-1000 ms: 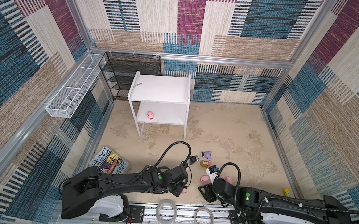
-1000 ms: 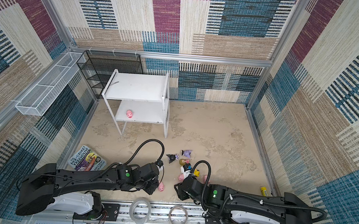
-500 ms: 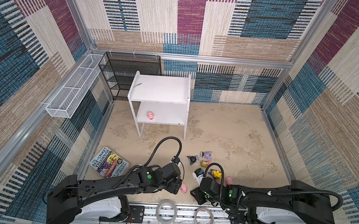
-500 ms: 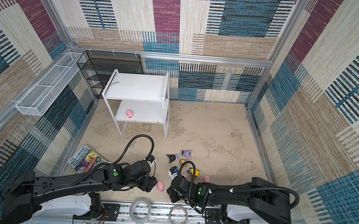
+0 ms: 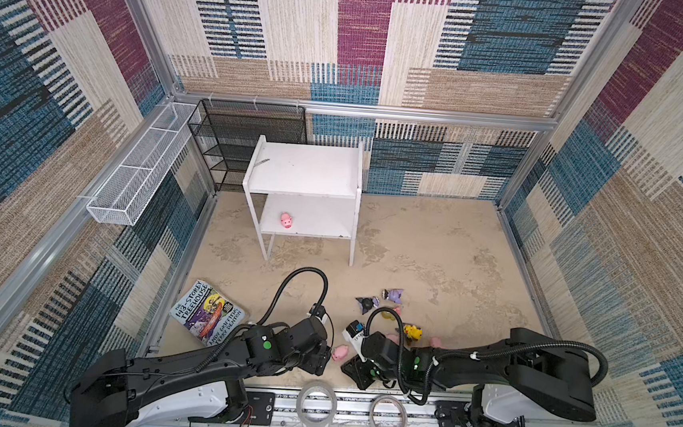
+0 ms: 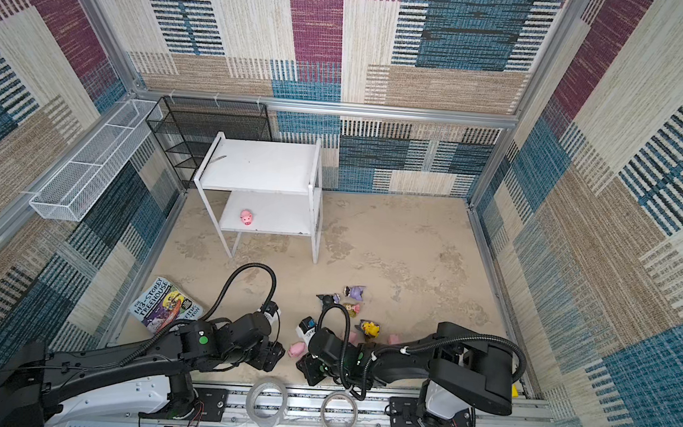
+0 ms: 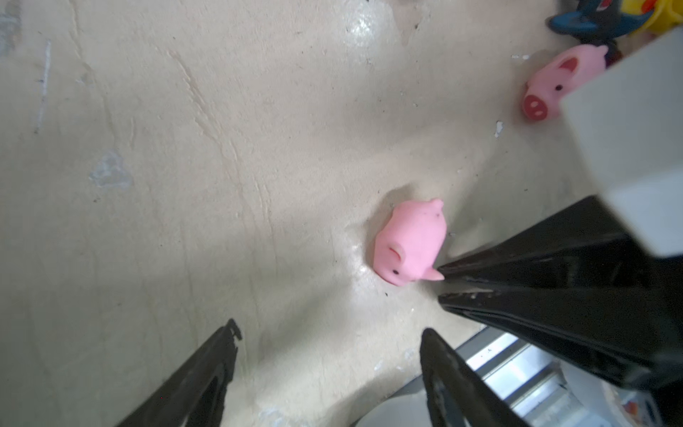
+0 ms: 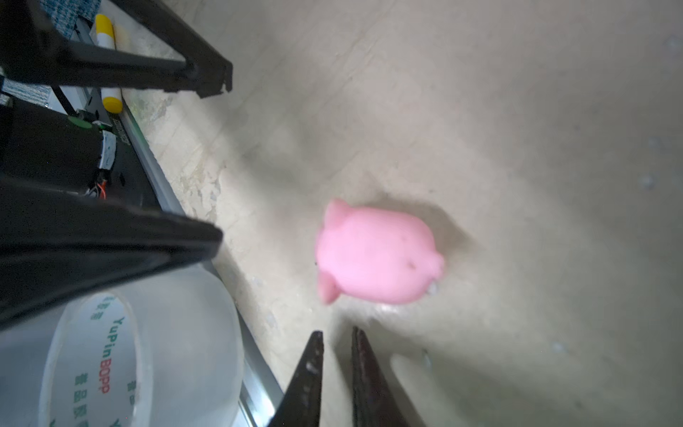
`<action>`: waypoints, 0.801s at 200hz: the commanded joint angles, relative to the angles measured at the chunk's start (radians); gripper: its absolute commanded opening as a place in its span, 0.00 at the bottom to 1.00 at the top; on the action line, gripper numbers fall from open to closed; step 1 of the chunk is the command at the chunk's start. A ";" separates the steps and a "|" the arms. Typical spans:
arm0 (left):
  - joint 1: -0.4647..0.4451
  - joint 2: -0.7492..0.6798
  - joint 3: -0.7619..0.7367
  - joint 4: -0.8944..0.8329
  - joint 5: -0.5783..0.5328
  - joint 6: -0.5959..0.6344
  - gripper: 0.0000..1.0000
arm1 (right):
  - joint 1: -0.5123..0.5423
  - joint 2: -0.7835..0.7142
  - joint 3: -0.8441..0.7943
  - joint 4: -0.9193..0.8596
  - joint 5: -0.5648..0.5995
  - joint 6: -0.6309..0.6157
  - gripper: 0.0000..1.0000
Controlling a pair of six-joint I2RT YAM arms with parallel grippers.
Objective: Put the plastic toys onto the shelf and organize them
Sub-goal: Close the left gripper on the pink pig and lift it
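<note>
Subject of inspection: the pink pig [image 5: 339, 353] lying on the sandy floor at the near edge, between your two grippers and well apart from the shelf [image 5: 305, 170] at the far left. A second pig [image 5: 286, 220] sits on the shelf's lower board. The other toys [image 5: 392, 295] are clustered to the right of and beyond the right arm.

Handling, as a judgement: the pig looks small, light and rounded, probably soft moulded plastic or rubber with a smooth skin. Expect it to give under pressure and to slide or pop out of a careless pinch. Take it across the flanks at the widest part of the body. Avoid the ears, feet and snout, which offer too little to bear on.

Left gripper [image 7: 330, 329]: the jaws stand wide and hold nothing. The pig lies on its side ahead of the fingertips and off towards the right-hand finger, not between them. You would need to advance and shift right to straddle it.

Right gripper [image 8: 336, 332]: the fingers are all but together, with a thin slit between them and nothing in it. The pig rests just beyond the tips. In the left wrist view, one tip appears to touch the pig near its ear.
</note>
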 commanded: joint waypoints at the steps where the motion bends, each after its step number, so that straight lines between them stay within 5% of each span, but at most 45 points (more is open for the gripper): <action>1: 0.000 0.032 -0.015 0.109 0.053 0.053 0.78 | -0.005 -0.078 -0.038 -0.070 0.048 0.015 0.19; 55: -0.001 0.165 -0.005 0.247 0.163 0.195 0.76 | -0.054 -0.331 -0.122 -0.219 0.130 0.044 0.25; 87: -0.001 0.250 0.043 0.232 0.126 0.256 0.74 | -0.092 -0.415 -0.133 -0.270 0.152 0.035 0.26; 160: -0.005 0.307 0.049 0.250 0.169 0.284 0.51 | -0.112 -0.446 -0.140 -0.271 0.160 0.010 0.26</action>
